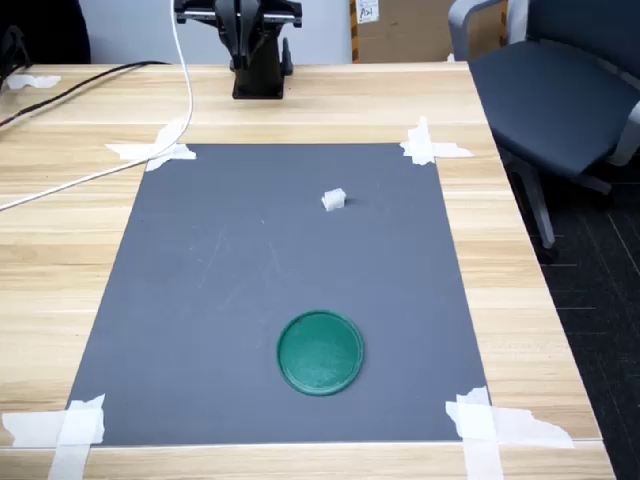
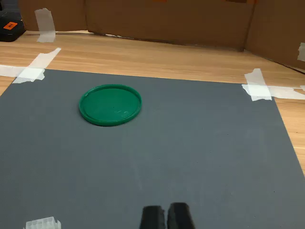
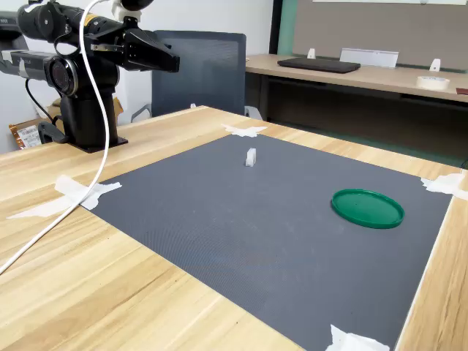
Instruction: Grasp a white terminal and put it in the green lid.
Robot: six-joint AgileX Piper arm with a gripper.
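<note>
The white terminal [image 1: 334,200] lies on the grey mat toward its far side; the second exterior view shows the terminal [image 3: 251,157] standing alone. In the wrist view the terminal [image 2: 43,223] is just at the picture's edge, off to one side of the fingertips. The green lid [image 1: 320,352] lies flat near the mat's front edge, far from the terminal; it also shows as the lid [image 2: 110,104] and the lid [image 3: 367,208]. My gripper [image 2: 166,217] is shut with nothing in it, and the gripper [image 3: 167,61] is held high near the arm's base, well back from both things.
The grey mat [image 1: 200,300] is taped at its corners with white tape strips [image 1: 155,150]. A white cable [image 1: 185,90] runs across the wooden table from the arm base [image 1: 258,75]. An office chair [image 1: 560,90] stands beside the table. Cardboard [image 2: 167,21] lines the far edge in the wrist view.
</note>
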